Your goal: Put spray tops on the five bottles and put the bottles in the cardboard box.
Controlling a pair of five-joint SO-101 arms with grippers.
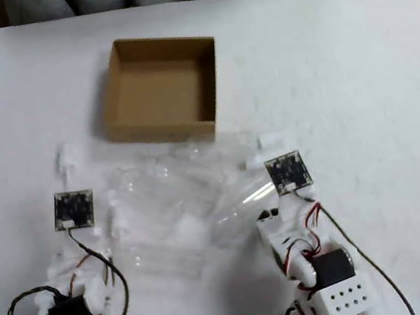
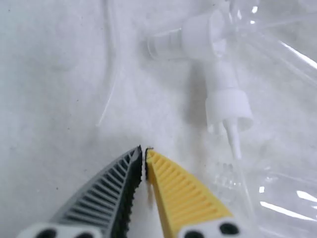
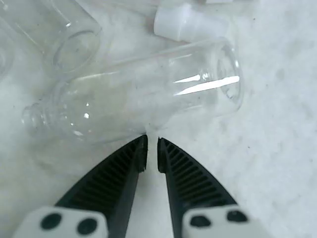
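Open brown cardboard box (image 1: 161,89) at far side of white table (image 1: 373,76). Heap of clear plastic bottles (image 1: 178,210) lying on sides between arms, just in front of box, all outside it. White spray tops (image 1: 68,157) scattered at heap's edges.

Left gripper (image 2: 143,151), grey and yellow fingers, closed tip to tip, holding nothing, over bare table near loose spray top (image 2: 218,74).

Right gripper (image 3: 152,141), black fingers, narrow slit between tips, holding nothing, just beside uncapped clear bottle (image 3: 143,99) lying on side.
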